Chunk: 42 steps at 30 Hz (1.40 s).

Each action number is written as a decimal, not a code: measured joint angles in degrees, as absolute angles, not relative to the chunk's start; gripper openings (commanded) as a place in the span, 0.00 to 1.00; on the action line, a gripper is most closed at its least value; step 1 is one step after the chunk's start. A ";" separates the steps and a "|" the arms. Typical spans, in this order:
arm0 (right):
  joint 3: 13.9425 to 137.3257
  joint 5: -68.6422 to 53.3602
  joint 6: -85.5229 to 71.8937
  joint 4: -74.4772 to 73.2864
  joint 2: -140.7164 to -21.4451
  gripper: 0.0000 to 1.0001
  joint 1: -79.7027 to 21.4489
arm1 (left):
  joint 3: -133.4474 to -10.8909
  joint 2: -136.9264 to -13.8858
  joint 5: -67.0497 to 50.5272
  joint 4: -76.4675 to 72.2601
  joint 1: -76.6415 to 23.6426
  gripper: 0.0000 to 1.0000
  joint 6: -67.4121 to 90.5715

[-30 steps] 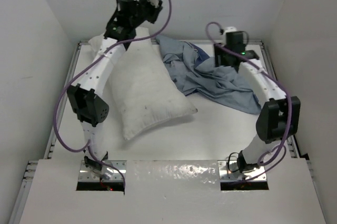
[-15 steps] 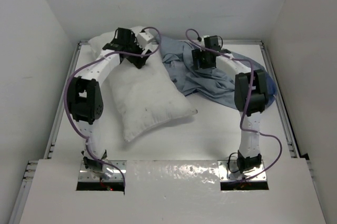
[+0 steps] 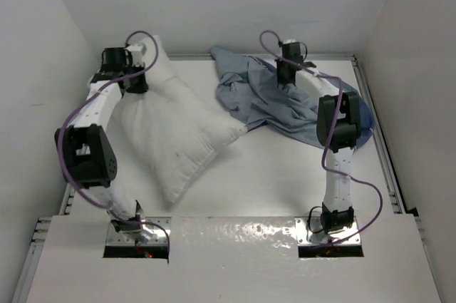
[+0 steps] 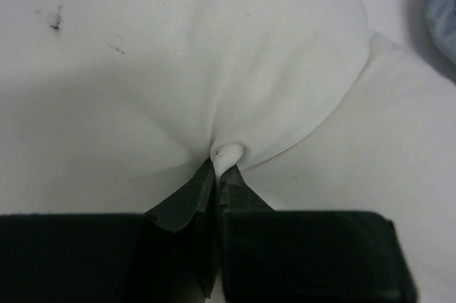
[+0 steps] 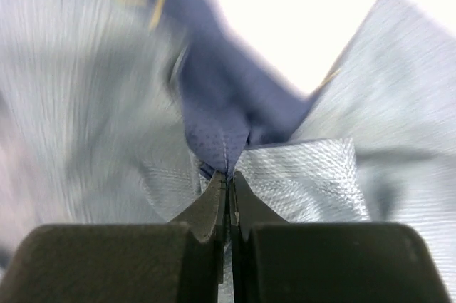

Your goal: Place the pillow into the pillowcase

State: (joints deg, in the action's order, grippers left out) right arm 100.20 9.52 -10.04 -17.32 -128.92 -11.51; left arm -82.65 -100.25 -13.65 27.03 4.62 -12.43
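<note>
Left hand (image 4: pixel 217 171) pinches the pillow (image 3: pixel 178 128) near the desk's (image 3: pixel 285 175) far-left edge — right hand (image 5: pixel 229 187) clamps the pillowcase (image 3: pixel 274 103), seemingly empty.

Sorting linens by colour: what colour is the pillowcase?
The pillowcase is grey-blue, darker navy at some folds; best seen from the top external view.

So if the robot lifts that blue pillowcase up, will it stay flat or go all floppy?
Probably floppy: the pillowcase lies crumpled in folds. It likely bunches where the right gripper pinches it, since the cloth puckers there. It looks thin, so probably light.
</note>
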 measured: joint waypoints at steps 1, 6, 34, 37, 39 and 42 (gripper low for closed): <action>102.13 9.89 -10.70 -17.26 -128.99 0.00 -10.70 | -81.56 -97.89 -11.66 27.86 5.39 0.00 -10.28; 111.35 9.87 -13.30 -13.82 -128.53 0.52 -4.89 | -76.20 -86.19 -7.62 31.57 7.38 0.29 -8.78; 82.98 -3.07 -25.85 -11.31 -120.73 0.05 -15.16 | -95.31 -112.99 -29.67 50.00 -14.98 0.10 -63.72; 83.02 -2.76 -27.16 -13.76 -123.61 0.00 -15.25 | -94.59 -112.99 -28.93 50.94 -15.20 0.00 -65.34; 81.89 -2.33 -26.79 -13.54 -122.13 0.00 -15.25 | -95.00 -112.97 -28.25 51.27 -15.20 0.00 -64.69; 75.40 -2.44 -24.67 -14.28 -116.09 0.00 -15.16 | -97.45 -112.99 -27.20 52.66 -15.20 0.00 -62.50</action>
State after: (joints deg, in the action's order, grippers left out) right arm 75.40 -2.44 -24.67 -14.28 -116.09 -15.16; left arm -97.45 -112.99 -27.20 52.66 -15.20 -62.50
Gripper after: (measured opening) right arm 0.002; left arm 0.018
